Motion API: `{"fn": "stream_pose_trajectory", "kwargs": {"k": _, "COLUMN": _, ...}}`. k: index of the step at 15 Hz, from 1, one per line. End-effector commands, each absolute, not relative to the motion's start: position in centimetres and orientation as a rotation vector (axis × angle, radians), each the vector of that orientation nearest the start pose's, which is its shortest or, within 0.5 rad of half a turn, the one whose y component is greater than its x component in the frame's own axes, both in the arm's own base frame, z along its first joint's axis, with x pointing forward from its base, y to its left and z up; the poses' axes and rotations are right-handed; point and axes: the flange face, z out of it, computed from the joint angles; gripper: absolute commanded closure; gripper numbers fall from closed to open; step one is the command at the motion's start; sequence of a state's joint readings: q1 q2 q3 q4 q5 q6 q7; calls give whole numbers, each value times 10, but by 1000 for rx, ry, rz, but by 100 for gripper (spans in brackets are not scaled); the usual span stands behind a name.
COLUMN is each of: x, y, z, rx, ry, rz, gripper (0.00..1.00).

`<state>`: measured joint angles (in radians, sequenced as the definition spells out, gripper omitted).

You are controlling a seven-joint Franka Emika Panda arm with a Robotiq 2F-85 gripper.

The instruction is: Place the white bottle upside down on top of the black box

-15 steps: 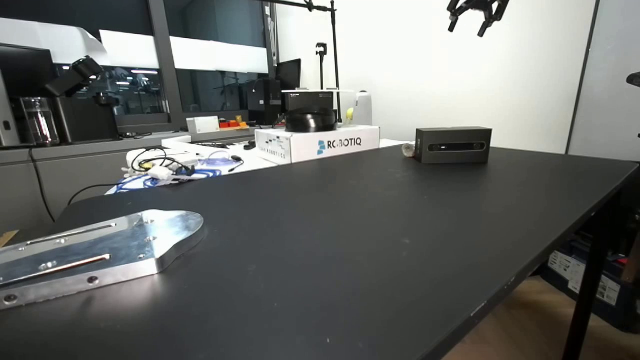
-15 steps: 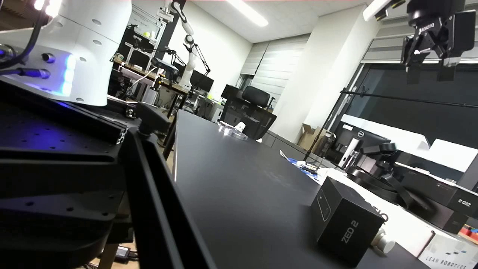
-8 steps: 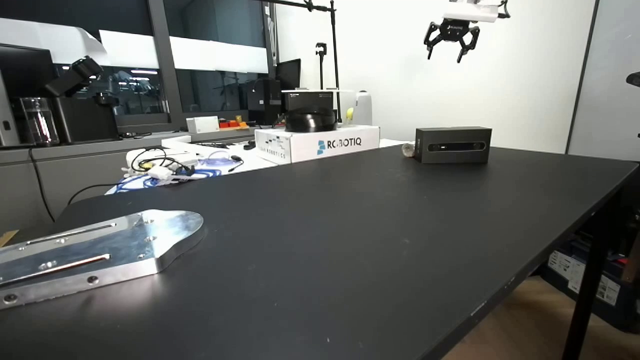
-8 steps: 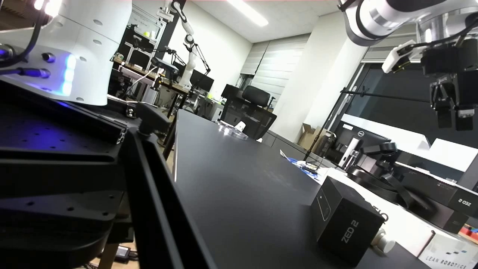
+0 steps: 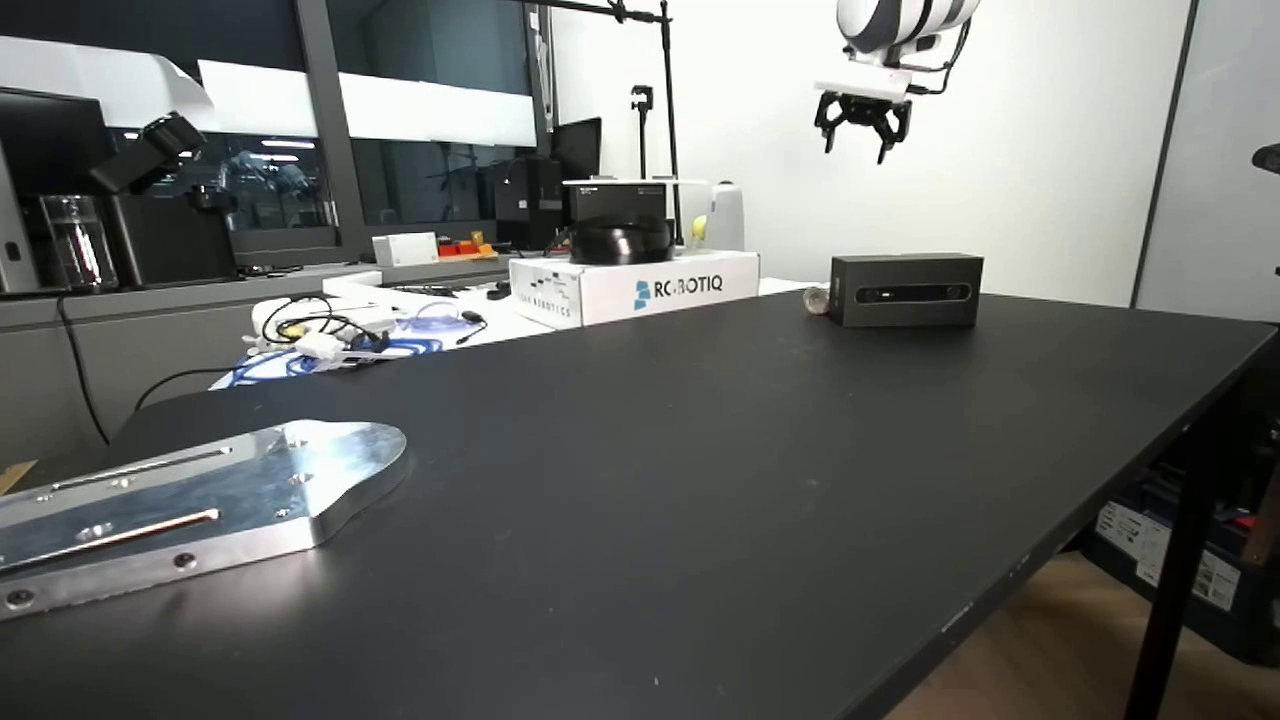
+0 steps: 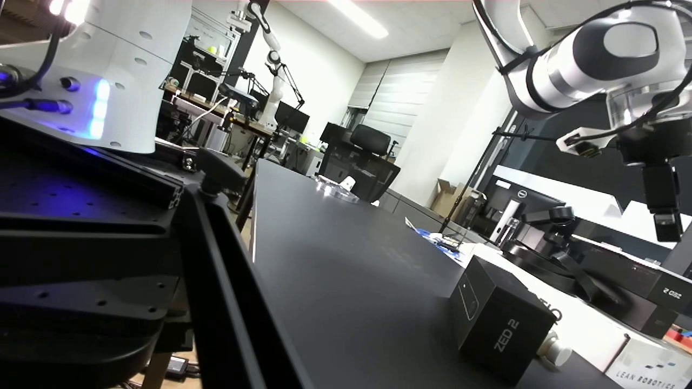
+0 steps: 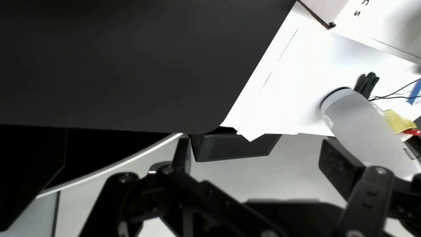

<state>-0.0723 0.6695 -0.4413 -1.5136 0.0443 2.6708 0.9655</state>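
The small white bottle shows in both exterior views point(image 5: 816, 301) point(image 6: 557, 350). It seems to lie on its side on the black table, beside the black box and partly hidden by it. The low black box point(image 5: 907, 292) stands at the far end of the table and also shows in an exterior view point(image 6: 503, 324) with "ZED 2" on its side. My gripper point(image 5: 855, 156) is open and empty, high above the table and the box, and shows edge-on in an exterior view point(image 6: 669, 229). In the wrist view its fingers point(image 7: 262, 159) are wide apart; bottle and box are out of view there.
A silver metal plate point(image 5: 300, 490) lies at the table's opposite end. A white printed cardboard box point(image 5: 665, 288) with black items on it stands beside the table. A larger white container point(image 7: 365, 131) and paper lie past the table's corner point(image 7: 204, 121).
My gripper has come down and moved left in an exterior view, and down and right in another, staying open. The bottle and box have not moved.
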Motion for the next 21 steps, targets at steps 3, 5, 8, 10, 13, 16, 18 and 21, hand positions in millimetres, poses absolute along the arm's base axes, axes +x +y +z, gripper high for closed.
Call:
{"fn": "stream_pose_trajectory", "kwargs": {"k": 3, "x": 695, "y": -301, "z": 340, "rx": -2366, "ry": 1997, "rz": -897, "gripper": 0}}
{"fn": "stream_pose_trajectory", "kwargs": {"k": 5, "x": 696, "y": -302, "z": 342, "rx": -2360, "ry": 2004, "rz": -903, "gripper": 0}}
{"fn": "stream_pose_trajectory", "kwargs": {"k": 8, "x": 696, "y": -304, "z": 345, "rx": -2357, "ry": 2006, "rz": -909, "gripper": 0}}
{"fn": "stream_pose_trajectory", "kwargs": {"k": 10, "x": 696, "y": -303, "z": 345, "rx": -2357, "ry": 2007, "rz": -908, "gripper": 0}}
{"fn": "stream_pose_trajectory", "kwargs": {"k": 13, "x": 696, "y": -303, "z": 345, "rx": -2357, "ry": 2007, "rz": -908, "gripper": 0}}
{"fn": "stream_pose_trajectory", "kwargs": {"k": 16, "x": 698, "y": -298, "z": 333, "rx": -2353, "ry": 2007, "rz": -928, "gripper": 0}}
{"fn": "stream_pose_trajectory", "kwargs": {"k": 18, "x": 703, "y": -283, "z": 316, "rx": -2351, "ry": 1998, "rz": -933, "gripper": 0}}
{"fn": "stream_pose_trajectory", "kwargs": {"k": 21, "x": 708, "y": -254, "z": 281, "rx": -2343, "ry": 2009, "rz": -926, "gripper": 0}}
